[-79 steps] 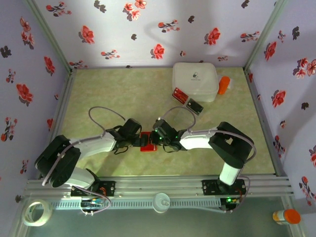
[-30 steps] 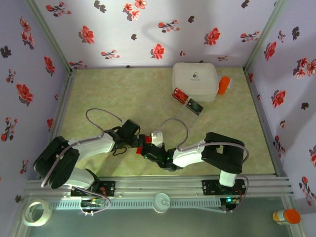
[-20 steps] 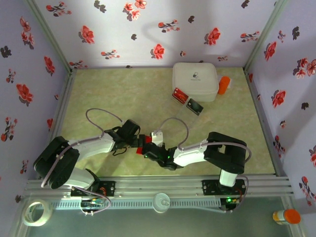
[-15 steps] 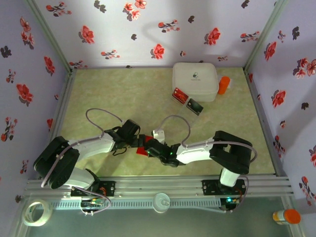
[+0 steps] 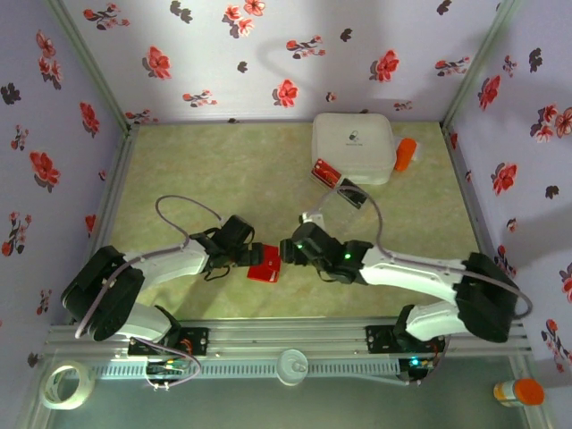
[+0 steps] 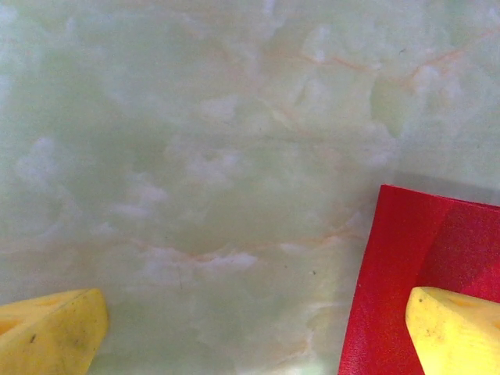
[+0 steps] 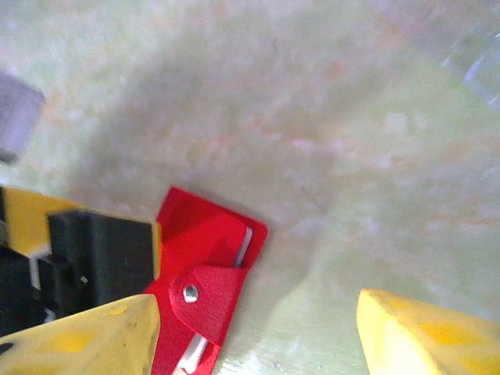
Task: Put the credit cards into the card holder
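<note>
"Where's the card holder (image 5: 264, 266) from where you stand?"

"Low in the middle of the green marbled worktop (image 5: 206, 170), lying flat between the two claws. It's red. Seen from the right wrist, its snap tab (image 7: 205, 294) lies across the cover, with a thin white edge showing just beside the tab."

"Is either claw gripping it?"

"No. The left claw (image 5: 253, 256) comes in from the left with its yellow fingers spread wide. One fingertip (image 6: 457, 332) is over the holder's edge. The other fingertip (image 6: 48, 336) is out over bare worktop, well apart from the holder. Nothing is clamped. Whether that one tip presses on the red cover or hangs just above it, I can't tell."

"And the right one?"

"The right claw (image 5: 288, 251) sits just beside the holder's right edge. Its fingers are apart too. Between them I see worktop, and a corner of the holder next to one finger. From that wrist you can also make out the left claw's black and yellow finger over the holder's far side."

"What about the credit cards?"

"A red card (image 5: 323, 172) and a dark card (image 5: 352, 193) lie side by side toward the back right, just in front of the white box (image 5: 353, 146). Both are well apart from the holder and from both claws."

"Anything else back there?"

"A small orange object (image 5: 406, 154) touching the box's right side. I can't tell what it is."
</note>
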You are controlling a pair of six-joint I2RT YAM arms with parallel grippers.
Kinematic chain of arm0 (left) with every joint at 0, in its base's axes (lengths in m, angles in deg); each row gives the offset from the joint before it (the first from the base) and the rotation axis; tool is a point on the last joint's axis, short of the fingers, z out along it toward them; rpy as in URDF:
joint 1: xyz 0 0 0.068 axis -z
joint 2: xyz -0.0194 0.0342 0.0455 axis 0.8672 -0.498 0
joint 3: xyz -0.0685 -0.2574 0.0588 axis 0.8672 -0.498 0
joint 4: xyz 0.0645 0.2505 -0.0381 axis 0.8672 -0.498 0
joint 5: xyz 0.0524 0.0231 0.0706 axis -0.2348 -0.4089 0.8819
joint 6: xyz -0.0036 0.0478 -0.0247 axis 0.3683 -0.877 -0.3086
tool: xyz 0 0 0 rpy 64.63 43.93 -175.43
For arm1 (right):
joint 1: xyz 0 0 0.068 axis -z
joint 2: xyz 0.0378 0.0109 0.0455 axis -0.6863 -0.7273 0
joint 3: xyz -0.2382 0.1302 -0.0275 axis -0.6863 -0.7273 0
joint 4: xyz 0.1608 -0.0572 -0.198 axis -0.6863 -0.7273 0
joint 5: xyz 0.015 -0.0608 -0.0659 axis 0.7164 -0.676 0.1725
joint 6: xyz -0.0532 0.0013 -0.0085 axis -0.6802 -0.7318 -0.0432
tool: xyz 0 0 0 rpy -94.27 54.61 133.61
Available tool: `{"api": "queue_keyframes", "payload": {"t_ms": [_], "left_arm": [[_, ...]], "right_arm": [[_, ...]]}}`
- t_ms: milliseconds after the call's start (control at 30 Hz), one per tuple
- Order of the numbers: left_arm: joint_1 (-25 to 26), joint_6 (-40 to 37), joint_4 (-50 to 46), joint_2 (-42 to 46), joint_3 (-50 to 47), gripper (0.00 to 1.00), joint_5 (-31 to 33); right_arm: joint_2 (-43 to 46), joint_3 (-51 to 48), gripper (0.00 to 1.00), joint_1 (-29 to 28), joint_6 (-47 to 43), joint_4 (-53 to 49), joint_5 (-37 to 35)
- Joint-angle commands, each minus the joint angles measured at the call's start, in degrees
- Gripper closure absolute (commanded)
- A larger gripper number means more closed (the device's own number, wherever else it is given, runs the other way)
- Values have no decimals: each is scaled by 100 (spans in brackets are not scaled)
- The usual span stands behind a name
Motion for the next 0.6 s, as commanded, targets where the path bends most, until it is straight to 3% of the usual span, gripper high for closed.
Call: {"api": "queue_keyframes", "payload": {"t_ms": [0,333,567], "left_arm": [[-102,-23,-27,-46,33,0,-171],[-863,-390,-464,1165,133,0,196],[-1430,-1021,-649,2096,237,0,607]], "right_arm": [[603,-269,27,275,-77,-498,15],[2665,-1007,1,1324,141,-1444,-192],[3487,-1177,1,1761,329,-2450,-1496]]}}
